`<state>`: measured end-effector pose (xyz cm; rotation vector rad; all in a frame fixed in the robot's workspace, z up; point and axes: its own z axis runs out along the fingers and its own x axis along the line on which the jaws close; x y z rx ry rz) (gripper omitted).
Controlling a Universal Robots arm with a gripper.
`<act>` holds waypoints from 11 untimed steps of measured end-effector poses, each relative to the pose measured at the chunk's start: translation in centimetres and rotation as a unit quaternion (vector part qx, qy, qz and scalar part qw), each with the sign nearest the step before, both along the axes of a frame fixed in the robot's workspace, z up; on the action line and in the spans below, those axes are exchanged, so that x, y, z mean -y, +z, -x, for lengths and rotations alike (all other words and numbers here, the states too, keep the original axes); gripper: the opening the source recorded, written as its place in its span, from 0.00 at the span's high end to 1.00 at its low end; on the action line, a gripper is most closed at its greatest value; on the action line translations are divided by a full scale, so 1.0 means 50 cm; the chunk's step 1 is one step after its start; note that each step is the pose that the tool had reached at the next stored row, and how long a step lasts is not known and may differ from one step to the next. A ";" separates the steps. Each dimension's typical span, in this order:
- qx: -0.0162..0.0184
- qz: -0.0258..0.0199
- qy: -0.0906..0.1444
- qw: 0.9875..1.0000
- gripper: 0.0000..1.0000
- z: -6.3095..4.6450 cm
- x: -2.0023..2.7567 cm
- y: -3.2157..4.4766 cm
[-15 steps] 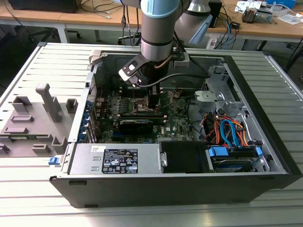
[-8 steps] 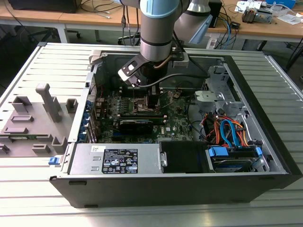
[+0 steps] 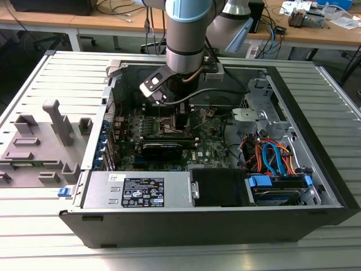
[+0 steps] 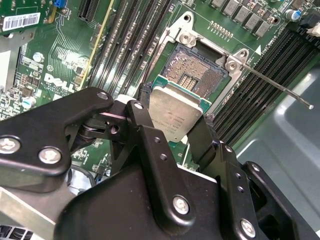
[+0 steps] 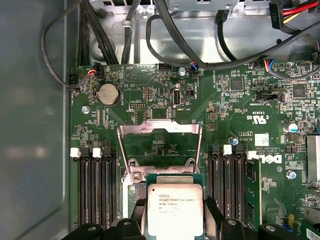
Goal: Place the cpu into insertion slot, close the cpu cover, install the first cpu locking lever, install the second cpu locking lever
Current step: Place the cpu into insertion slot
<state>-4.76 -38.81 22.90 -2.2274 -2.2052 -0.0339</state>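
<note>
Hidden in the exterior view: lower wrist dark against the motherboard (image 3: 211, 141), down inside the open computer case (image 3: 197, 228); nothing held can be made out there.
Cut off: near edge of the cpu (image 4: 176, 116) (image 5: 175, 209) at the bottom of the first wrist view.
Covered: much of the insertion slot (image 4: 192, 67) masked by the chip in the first wrist view; bare pin field showing past the chip's far edge in the second wrist view.
Hard to tell: whether the chip touches the slot or sits just above it.
Arm (image 3: 186, 34): coming straight down from the top of the exterior view, wrist pointed at the board, above the graphics card (image 3: 163, 148).
Claw: gripper (image 4: 172, 125) (image 5: 175, 212) clamped on the cpu, black fingers (image 4: 142, 120) (image 5: 214, 212) pressing two opposite edges, metal top facing up.
Cpu place: between the two banks of memory slots (image 5: 95, 190), over the near part of the slot.
Cpu cover (image 5: 159, 128): swung open, lying back beyond the slot, window showing green board.
Locking lever (image 4: 280, 86): thin rod, released, sticking out sideways from the slot's corner.
</note>
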 end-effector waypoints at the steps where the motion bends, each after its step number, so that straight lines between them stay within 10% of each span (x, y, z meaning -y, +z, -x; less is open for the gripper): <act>1: 0.000 0.000 0.000 1.000 0.45 0.000 0.0000 0.000; 11: 0.000 0.000 0.000 1.000 0.45 0.003 0.0000 -0.002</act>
